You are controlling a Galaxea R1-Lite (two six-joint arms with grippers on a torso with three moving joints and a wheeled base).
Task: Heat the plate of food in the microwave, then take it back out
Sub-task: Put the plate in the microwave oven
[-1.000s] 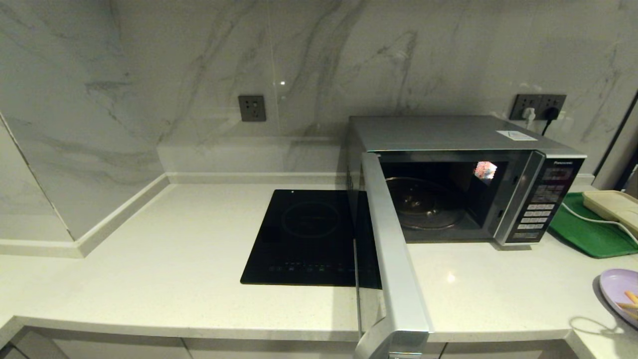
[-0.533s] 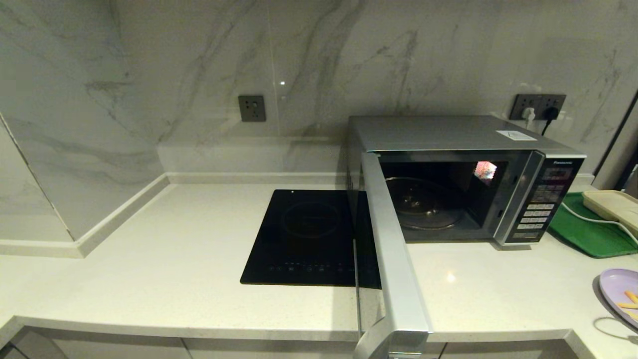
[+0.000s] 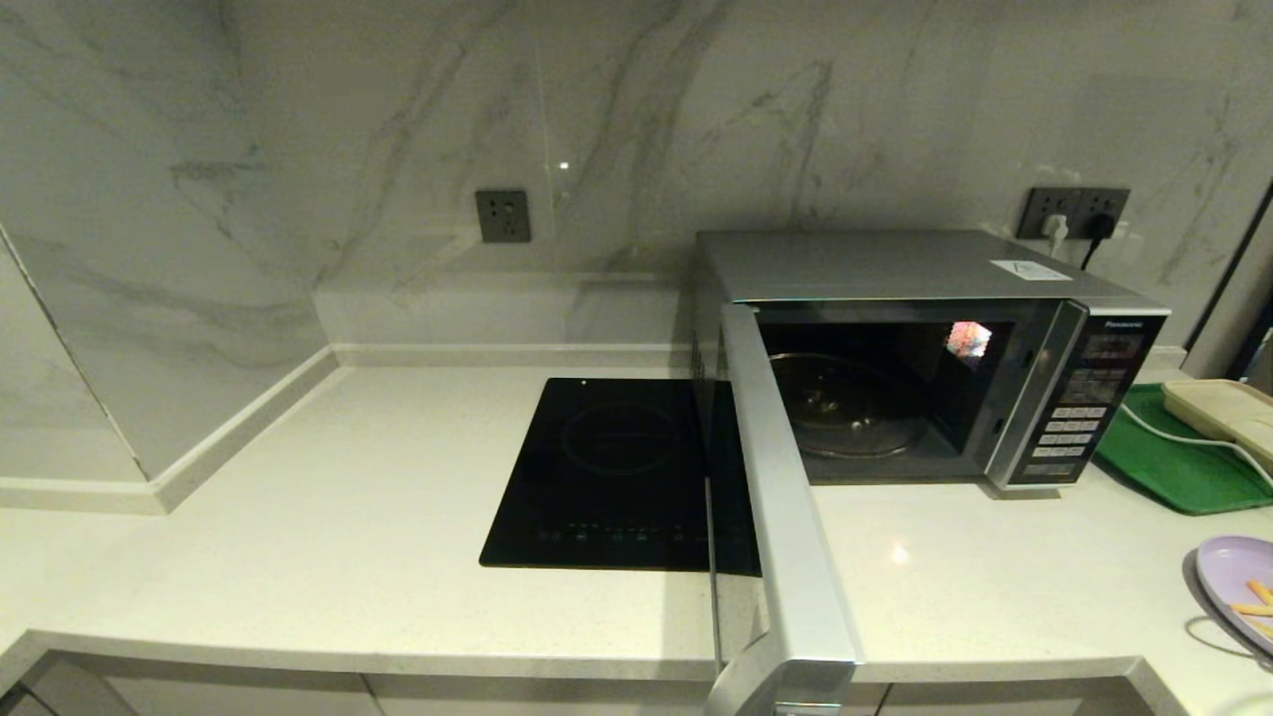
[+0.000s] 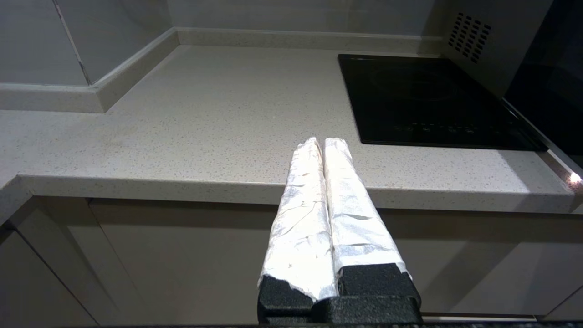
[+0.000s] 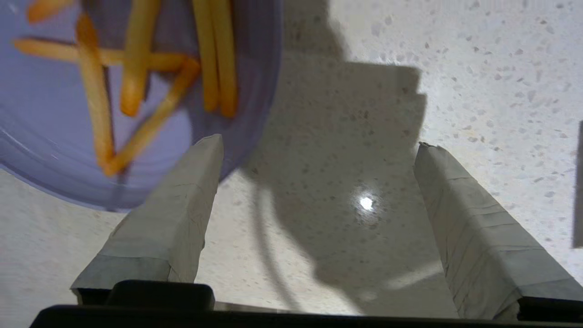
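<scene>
The silver microwave [image 3: 895, 268] stands at the back right of the counter. Its door [image 3: 786, 517] is swung wide open toward me, and the glass turntable [image 3: 845, 408] inside is bare. The pale-lilac plate of food [image 3: 1238, 582] lies on the counter at the far right, cut off by the head view's edge. In the right wrist view my right gripper [image 5: 319, 142] hovers open over bare counter just beside the plate [image 5: 54, 150], with one finger overlapping its rim and the fries [image 5: 95, 105] lying crossed on it. My left gripper [image 4: 322, 141] is shut on nothing, parked above counter height before the counter's front edge.
A black induction cooktop [image 3: 607, 467] is set into the counter left of the open door. A green tray [image 3: 1174, 467] with a cream box [image 3: 1228, 413] and a white cable sits right of the microwave. Marble walls close off the back and left.
The thin shadow on the counter beside the plate has slid right toward the view's edge. Plate, microwave and door have not moved.
</scene>
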